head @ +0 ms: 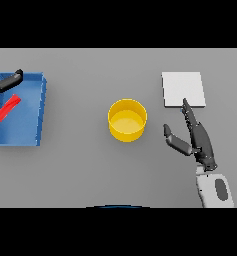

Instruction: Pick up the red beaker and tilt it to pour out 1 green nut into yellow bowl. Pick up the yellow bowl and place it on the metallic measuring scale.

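The yellow bowl stands upright at the table's middle. To its right my right hand hovers open, fingers straight toward the pale metallic scale, thumb pointing at the bowl, a gap between them. At the far left the red beaker lies tilted inside the blue bin. My left hand is over the bin's far end, just above the beaker, fingers spread and holding nothing. No green nut shows.
The blue bin sits against the table's left edge. The scale lies flat at the back right, its near edge under my right fingertips.
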